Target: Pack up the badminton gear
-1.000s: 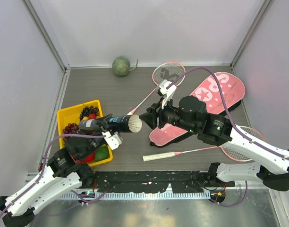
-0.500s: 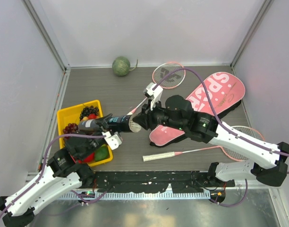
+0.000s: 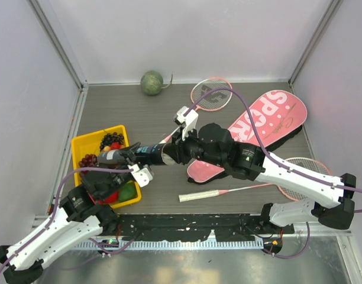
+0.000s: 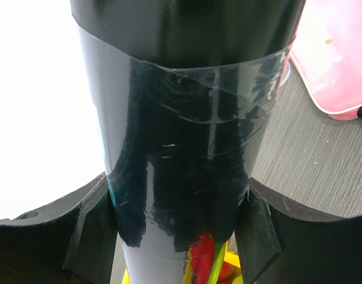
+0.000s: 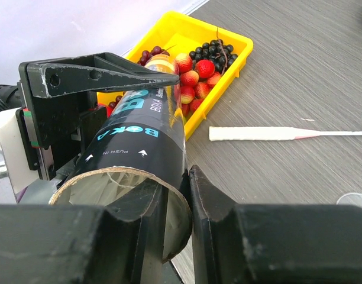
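Hanging level over the worktop (image 3: 157, 112), mouth toward the pink racket bag (image 3: 270, 118) and tail above the yellow tray (image 3: 80, 142), the long black tube (image 3: 146, 151) is clamped around its body by the left hand (image 4: 178, 231). I judge it a light, stiff shell with a slippery, glossy wrap. The right hand (image 5: 175, 195) has its fingers astride the open rim, pinching or not I cannot tell, and that thin edge looks crushable.

Right arm swings left across the tabletop, and its pincer (image 3: 170, 153) goes from clear of the tube (image 3: 146, 151) right up to its open mouth. Jaws draw closer, straddling the rim. From above, the pincer now covers the shuttlecock.
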Controlling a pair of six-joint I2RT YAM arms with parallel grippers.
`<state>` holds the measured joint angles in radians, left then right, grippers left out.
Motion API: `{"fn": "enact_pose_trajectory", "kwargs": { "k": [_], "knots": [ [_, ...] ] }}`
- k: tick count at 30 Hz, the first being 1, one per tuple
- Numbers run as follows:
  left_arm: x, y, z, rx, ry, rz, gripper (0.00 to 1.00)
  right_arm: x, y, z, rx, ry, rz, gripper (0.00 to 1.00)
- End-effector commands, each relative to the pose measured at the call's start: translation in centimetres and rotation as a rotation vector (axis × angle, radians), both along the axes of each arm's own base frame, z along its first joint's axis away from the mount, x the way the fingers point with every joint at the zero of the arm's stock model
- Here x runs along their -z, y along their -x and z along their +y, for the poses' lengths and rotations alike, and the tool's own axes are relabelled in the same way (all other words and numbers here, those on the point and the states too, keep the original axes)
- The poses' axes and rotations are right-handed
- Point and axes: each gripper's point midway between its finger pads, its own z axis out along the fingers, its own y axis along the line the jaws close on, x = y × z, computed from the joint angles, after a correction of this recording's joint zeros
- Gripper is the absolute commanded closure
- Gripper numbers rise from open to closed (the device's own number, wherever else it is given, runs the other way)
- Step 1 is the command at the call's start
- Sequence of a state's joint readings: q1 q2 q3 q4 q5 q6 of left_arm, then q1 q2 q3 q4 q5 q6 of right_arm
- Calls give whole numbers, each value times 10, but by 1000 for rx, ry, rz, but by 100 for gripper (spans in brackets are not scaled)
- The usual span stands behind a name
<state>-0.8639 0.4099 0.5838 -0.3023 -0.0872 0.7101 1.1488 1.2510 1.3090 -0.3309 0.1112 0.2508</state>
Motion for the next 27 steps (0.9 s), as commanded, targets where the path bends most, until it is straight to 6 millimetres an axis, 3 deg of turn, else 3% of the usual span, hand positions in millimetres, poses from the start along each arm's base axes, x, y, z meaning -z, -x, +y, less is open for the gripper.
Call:
{"fn": "enact_pose_trajectory", "kwargs": {
  "k": [1, 5, 9, 15, 19, 22, 27],
  "knots": [
    [-38, 0, -5, 17, 100, -92, 100, -11, -5, 9, 24, -62, -17, 74],
    [-39, -1, -3, 9, 107, -91, 100, -10, -6, 8, 39, -67, -15, 74],
    [-36, -3, -1, -12, 93, -94, 100, -19, -6, 1, 57, -77, -15, 66],
    [-31, -9, 3, -44, 57, -101, 100, -75, 11, -31, 38, -186, -47, 59],
    [-30, -9, 2, -44, 51, -98, 100, -87, 16, -53, 46, -204, -77, 57],
    [-32, -9, 4, -50, 56, -99, 100, -86, 1, -69, 105, -194, -95, 57],
    [-40, -1, 4, -22, 89, -84, 100, -58, -46, -95, 246, -121, -71, 57]
  ]
}}
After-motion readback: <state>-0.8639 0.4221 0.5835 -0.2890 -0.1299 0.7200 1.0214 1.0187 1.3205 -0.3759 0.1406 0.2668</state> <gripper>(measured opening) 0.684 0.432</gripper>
